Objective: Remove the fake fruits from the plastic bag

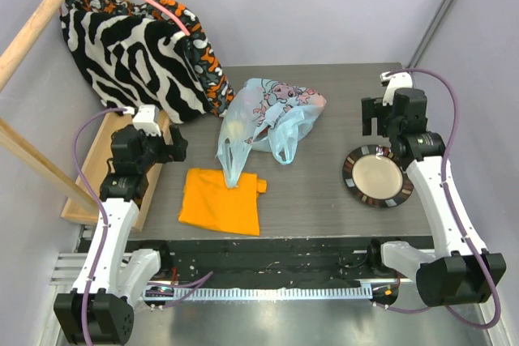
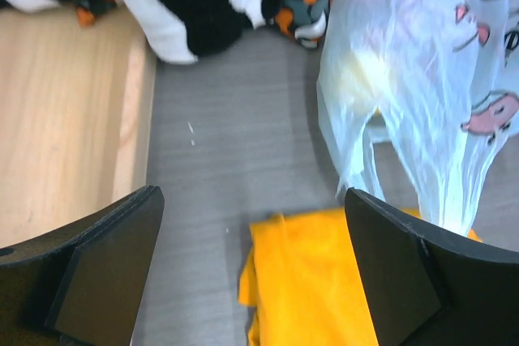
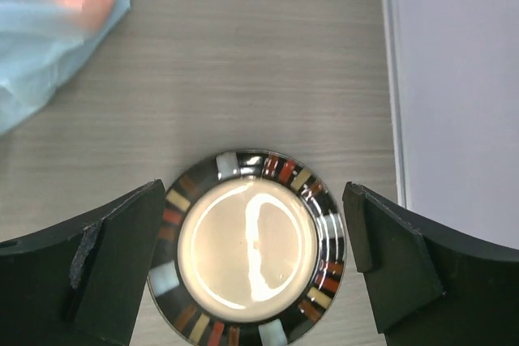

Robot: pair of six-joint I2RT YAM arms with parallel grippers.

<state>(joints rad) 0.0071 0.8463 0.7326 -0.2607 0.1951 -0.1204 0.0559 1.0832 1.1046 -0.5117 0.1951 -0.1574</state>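
We see crinkly translucent plastic bag [image 1: 272, 115] mid-table, fake fruits [image 2: 361, 79] bulging inside, handle touching flat orange cloth [image 1: 215, 204]. Our left gripper [image 2: 251, 269] gapes empty; right gripper [image 3: 255, 265] spread wide near glossy round plate [image 3: 174, 200].

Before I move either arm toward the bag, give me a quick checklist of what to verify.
1. Left tool open and empty: ok.
2. Right tool open and empty, facing the plate: ok.
3. Plate bare, ready for fruit: ok.
4. Fruits inside the bag: ok, yellow and reddish shapes show through.
5. Bag clear of the orange cloth: not ok, one end lies on it.
6. Which way the bag's mouth faces: cannot tell.
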